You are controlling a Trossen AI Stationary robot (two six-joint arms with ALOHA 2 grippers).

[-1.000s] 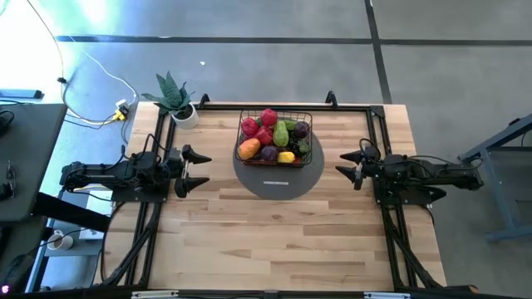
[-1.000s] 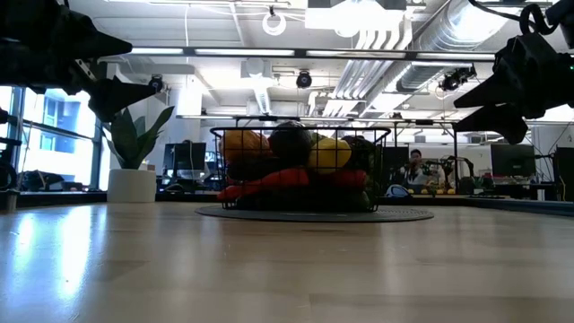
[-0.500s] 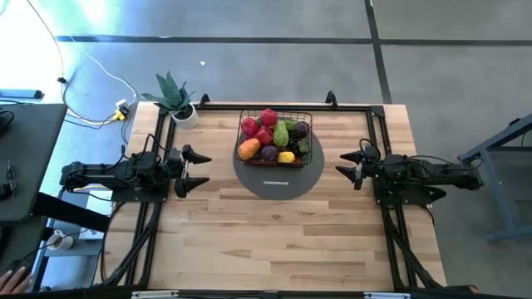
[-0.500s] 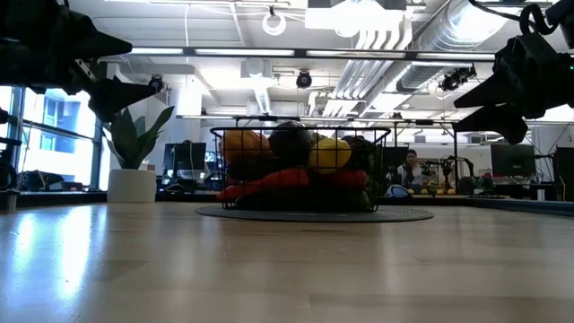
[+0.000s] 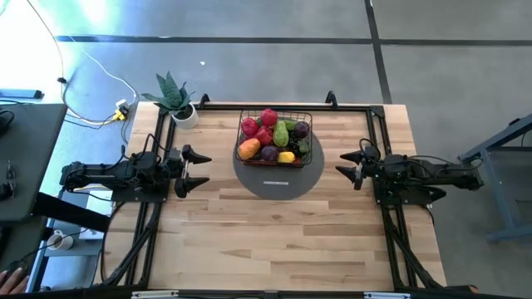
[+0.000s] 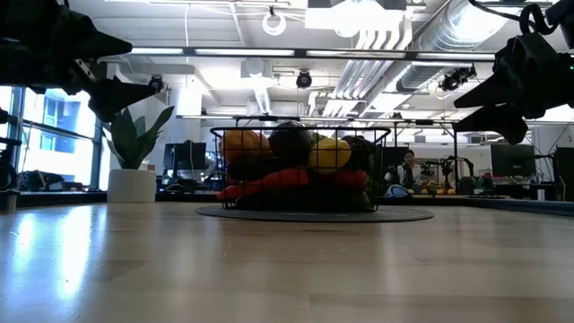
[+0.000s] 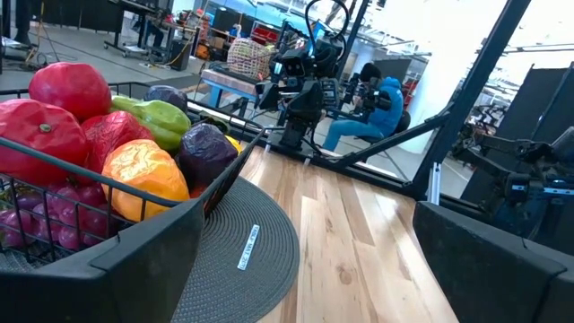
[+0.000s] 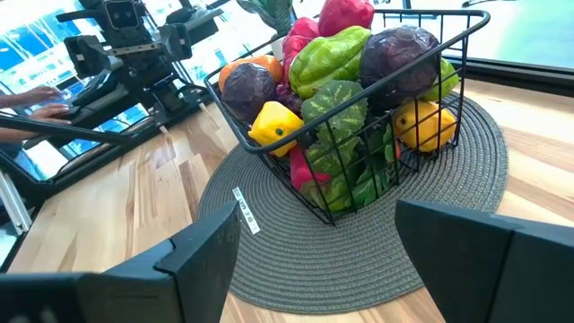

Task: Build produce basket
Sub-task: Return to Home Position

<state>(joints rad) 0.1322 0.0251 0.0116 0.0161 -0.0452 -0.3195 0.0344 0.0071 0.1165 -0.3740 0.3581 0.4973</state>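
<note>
the produce (image 5: 270, 137), a heap of small toy fruits and vegetables in red, green, yellow, orange and purple, fills the black wire-grid basket (image 5: 276, 111). the basket sits on a flat grey woven round mat (image 5: 278, 181) at the middle of the pale wooden counter's (image 5: 274, 241) far edge, with a spiky green potted plant (image 5: 176, 101) by the far left corner. no piece lies loose on the counter, so the filling looks complete. the left end effector (image 5: 206, 170) hangs near the counter's left edge and the right end effector (image 5: 340, 164) near its right edge. each points in at the basket, well apart from it, with fingers spread wide and holding nothing. the pieces look like light, hard, glossy plastic, likely to slip or roll under a pinch. a round one such as the red fruit (image 5: 268, 116) on top of the heap would best be gripped across its middle, a long one across its narrow waist. several pieces stand above the rim, so a knock could spill them. the basket looks stiff and light even when loaded. its thin top wire or a corner post offers the surest hold, though it may slide on the mat and tip if lifted from one side only.
</note>
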